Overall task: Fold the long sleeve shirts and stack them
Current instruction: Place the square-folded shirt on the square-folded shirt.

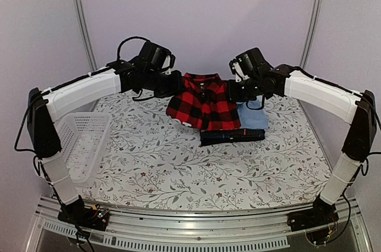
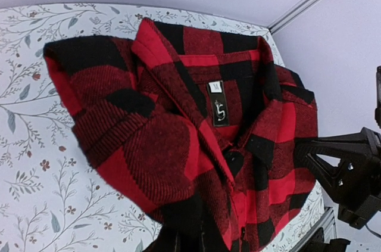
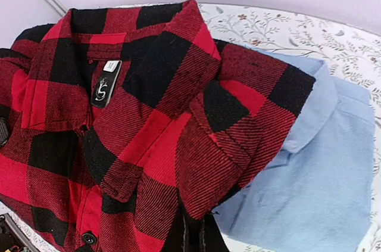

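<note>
As I look at the far side of the desk (image 1: pixel 178 162), my left hand (image 1: pixel 177 85) and right hand (image 1: pixel 230 92) each grip an edge of the red-and-black buffalo-check shirt (image 1: pixel 202 106), which overlaps the light blue shirt (image 1: pixel 256 118)

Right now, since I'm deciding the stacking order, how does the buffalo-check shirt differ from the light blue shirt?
The buffalo-check shirt is red-and-black checked; the light blue shirt is plain. The buffalo-check shirt is bunched, held by the left gripper and right gripper; the light blue shirt lies flat on the table. The buffalo-check shirt overlaps the light blue shirt from above. Both are at the table's far side.
</note>
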Robot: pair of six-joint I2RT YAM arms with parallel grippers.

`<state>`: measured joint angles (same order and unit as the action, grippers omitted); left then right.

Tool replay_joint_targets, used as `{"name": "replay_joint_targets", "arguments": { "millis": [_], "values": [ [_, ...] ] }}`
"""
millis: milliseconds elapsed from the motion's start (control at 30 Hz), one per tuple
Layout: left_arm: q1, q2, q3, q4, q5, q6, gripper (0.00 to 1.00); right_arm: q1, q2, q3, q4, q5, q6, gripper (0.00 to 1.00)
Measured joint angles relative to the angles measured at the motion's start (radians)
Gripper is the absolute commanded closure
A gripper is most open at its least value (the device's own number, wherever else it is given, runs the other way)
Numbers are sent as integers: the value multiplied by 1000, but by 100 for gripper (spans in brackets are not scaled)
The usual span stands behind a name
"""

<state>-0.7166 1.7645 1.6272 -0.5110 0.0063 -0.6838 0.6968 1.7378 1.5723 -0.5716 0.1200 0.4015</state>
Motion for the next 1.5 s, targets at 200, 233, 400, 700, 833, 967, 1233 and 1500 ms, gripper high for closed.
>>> {"name": "replay_joint_targets", "arguments": {
  "millis": [200, 233, 400, 700, 833, 967, 1233, 1500],
  "values": [
    [-33, 234, 277, -2, 1, 7, 100, -143, -35, -17, -5, -23, -74, 100],
    [-37, 269, 314, -1, 1, 8, 100, -167, -35, -19, -5, -28, -86, 100],
    [-45, 413, 466, -14, 12, 10, 100, -265, -35, -28, -7, -52, -131, 100],
    [-46, 502, 529, -29, 56, 2, 100, -320, -32, -80, -6, -71, -171, 100],
    [-47, 525, 533, -29, 65, -3, 100, -325, -29, -97, -5, -71, -177, 100],
    [-47, 547, 533, -30, 64, -17, 92, -342, -18, -113, 11, -71, -186, 87],
    [-36, 584, 511, -51, 42, -49, 46, -388, 80, -121, 43, -34, -216, 39],
    [-20, 529, 349, -40, -1, -27, 39, -381, 90, -43, -2, 1, -215, 37]
  ]
}}
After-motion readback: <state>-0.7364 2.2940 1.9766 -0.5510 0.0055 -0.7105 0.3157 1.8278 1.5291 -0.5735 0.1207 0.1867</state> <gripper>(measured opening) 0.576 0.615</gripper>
